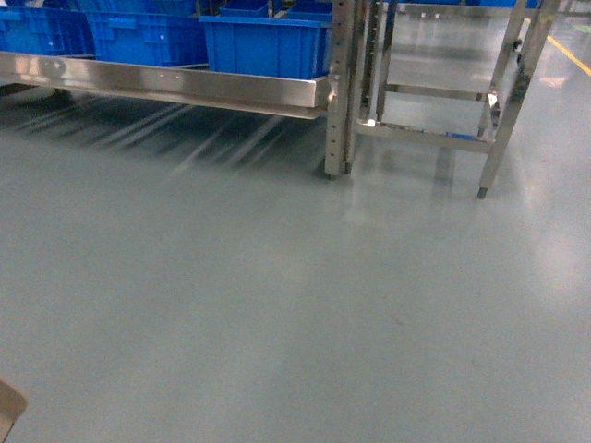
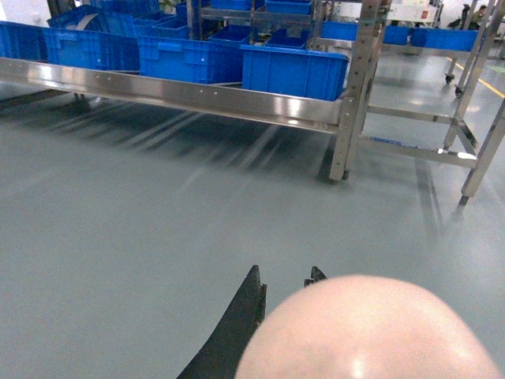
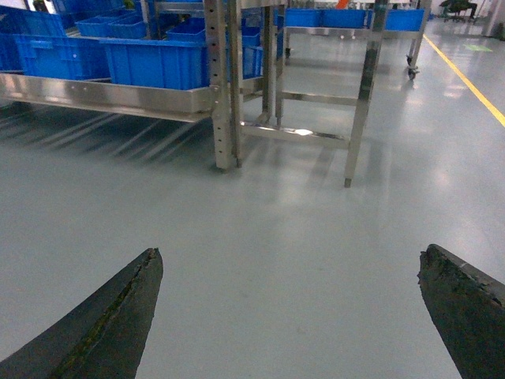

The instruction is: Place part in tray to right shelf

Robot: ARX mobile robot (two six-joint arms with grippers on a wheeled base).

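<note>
Left wrist view: left gripper (image 2: 286,278) grips cream rounded part (image 2: 371,332), lower frame; right gripper (image 3: 288,316) wide open, empty. Transit step; next, approach right steel shelf (image 1: 443,101).

Warehouse or factory floor: stainless steel shelving racks (image 1: 339,88), rows of blue plastic storage bins (image 2: 293,71), smooth grey coated floor (image 1: 277,314), yellow lane line (image 3: 465,75).

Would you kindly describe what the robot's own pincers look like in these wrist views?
The right pincer has two dark, nearly black fingers that taper to points, with rough, worn edges. The left pincer shows the same dark tapered fingers, partly hidden by a smooth, pale rounded object. No cables or markings are visible on the pincers.
</note>
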